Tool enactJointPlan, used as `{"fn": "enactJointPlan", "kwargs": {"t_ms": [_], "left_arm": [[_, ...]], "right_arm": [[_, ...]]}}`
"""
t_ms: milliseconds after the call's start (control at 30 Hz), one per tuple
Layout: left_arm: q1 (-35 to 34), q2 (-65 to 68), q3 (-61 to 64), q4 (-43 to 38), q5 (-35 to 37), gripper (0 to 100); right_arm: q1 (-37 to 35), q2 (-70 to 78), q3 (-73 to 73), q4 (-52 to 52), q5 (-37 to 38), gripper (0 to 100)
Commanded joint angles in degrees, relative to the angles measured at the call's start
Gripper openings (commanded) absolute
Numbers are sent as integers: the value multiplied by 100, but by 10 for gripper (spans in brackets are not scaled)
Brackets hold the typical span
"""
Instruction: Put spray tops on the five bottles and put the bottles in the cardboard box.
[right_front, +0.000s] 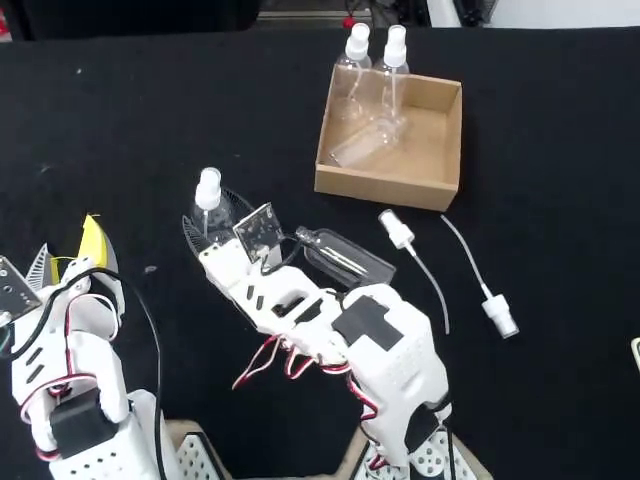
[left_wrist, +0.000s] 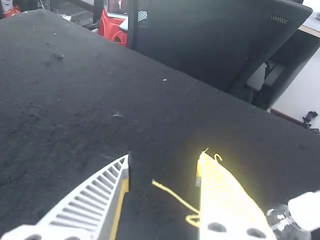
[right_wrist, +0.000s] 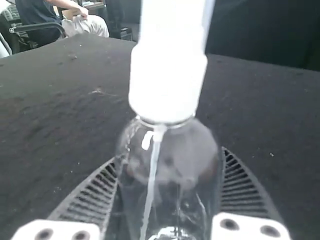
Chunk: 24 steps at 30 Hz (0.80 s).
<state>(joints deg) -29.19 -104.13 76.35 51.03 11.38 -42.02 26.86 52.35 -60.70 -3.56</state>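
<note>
Nearest me, my left fingers (left_wrist: 220, 195) stand spread and empty over the black, felt-like counter (left_wrist: 75, 100); one is white and ribbed, the other yellow. My right fingers (right_wrist: 242, 192), also ribbed, pinch an upright clear plastic bottle (right_wrist: 170, 170) just below its rounded shoulder. Its white cylindrical spray top (right_wrist: 167, 65) is seated, with the dip tube hanging inside, so I judge this one capped but not boxed.

At its 3 o'clock an uncapped bottle (right_front: 345, 258) lies on its side. Beyond that, at 3 and 4 o'clock, lie one loose spray top (right_front: 398, 230) and a second loose top (right_front: 498, 312), thin tubes trailing.

Farthest, at 1 o'clock, the cardboard box (right_front: 385, 190) holds two capped bottles (right_front: 356, 50) leaning on its far wall. A clear shape on its floor may be another; I cannot tell.
</note>
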Motion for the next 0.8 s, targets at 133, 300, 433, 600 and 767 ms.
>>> {"fn": "enactJointPlan", "kwargs": {"t_ms": [133, 300, 433, 600, 767], "left_arm": [[-13, -35, -75, -70, 44, 213], [-13, -35, -75, -70, 44, 213], [-13, -35, -66, -70, 44, 213], [-13, -35, -66, -70, 44, 213], [-13, -35, -66, -70, 44, 213]], "right_arm": [[-70, -84, 189, -668, -9, 289], [-70, -84, 180, -668, -18, 335], [-70, -198, 224, -712, -18, 308], [-114, -980, 760, -659, -35, 284], [-132, -1323, 760, -35, -53, 286]]}}
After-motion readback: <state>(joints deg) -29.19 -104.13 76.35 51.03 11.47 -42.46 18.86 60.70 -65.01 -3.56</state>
